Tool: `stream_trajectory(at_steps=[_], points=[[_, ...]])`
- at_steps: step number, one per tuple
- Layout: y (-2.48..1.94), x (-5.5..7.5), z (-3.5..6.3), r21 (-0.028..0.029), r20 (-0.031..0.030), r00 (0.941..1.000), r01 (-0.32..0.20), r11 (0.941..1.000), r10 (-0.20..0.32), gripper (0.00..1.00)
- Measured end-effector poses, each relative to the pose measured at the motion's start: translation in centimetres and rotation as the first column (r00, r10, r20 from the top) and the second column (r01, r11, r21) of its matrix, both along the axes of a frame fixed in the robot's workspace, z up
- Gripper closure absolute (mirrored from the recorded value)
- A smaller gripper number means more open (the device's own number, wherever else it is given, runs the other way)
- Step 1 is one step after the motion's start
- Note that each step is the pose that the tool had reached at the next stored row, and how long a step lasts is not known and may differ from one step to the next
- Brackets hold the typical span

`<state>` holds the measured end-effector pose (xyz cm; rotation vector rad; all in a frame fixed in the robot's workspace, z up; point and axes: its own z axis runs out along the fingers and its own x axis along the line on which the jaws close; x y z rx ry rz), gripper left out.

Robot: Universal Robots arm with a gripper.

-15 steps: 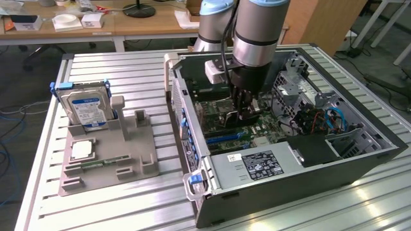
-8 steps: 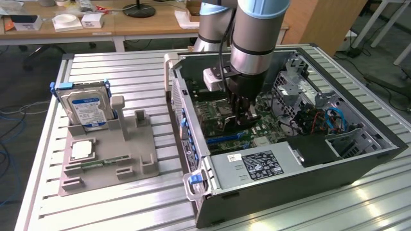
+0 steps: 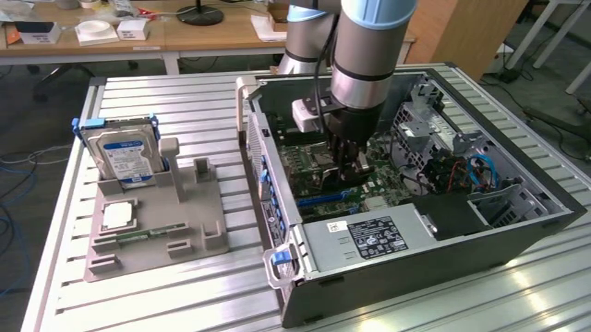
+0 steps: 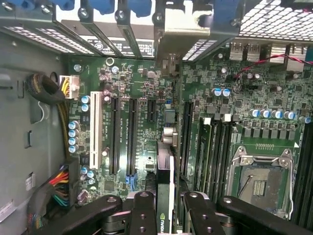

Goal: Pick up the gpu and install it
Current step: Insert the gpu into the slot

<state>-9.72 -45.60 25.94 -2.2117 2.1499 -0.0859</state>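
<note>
Not much legible here tbh. The gpu (image 4: pixel 165 196) has a small green-and-white logo on its edge, looks like the Nvidia eye. The power supply (image 3: pixel 369 238) label and the hard drive (image 3: pixel 127 158) blue label have print, all too small to read.

The exterior view stands high off one corner of the slatted surface (image 3: pixel 185 104) and looks down across it at the open computer case (image 3: pixel 517 235), far enough back to take in desks behind. The wrist view rides just above the claw (image 4: pixel 164 215) and faces straight down into the case, close over the motherboard (image 4: pixel 142 122). Both views share the motherboard's expansion slots and, probably, the CPU socket (image 4: pixel 259 181), which the arm (image 3: pixel 365 55) half hides in the exterior view.
</note>
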Motion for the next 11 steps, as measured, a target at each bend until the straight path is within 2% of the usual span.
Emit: stream_trajectory(at_steps=[4,11], points=[[-0.01,-0.12,-0.11,-0.0004,-0.0002,0.9994,0.033,0.9994,-0.033,0.73],[-0.1,-0.23,-0.27,-0.0002,-0.0001,0.9992,0.04,0.9992,-0.04,0.73]])
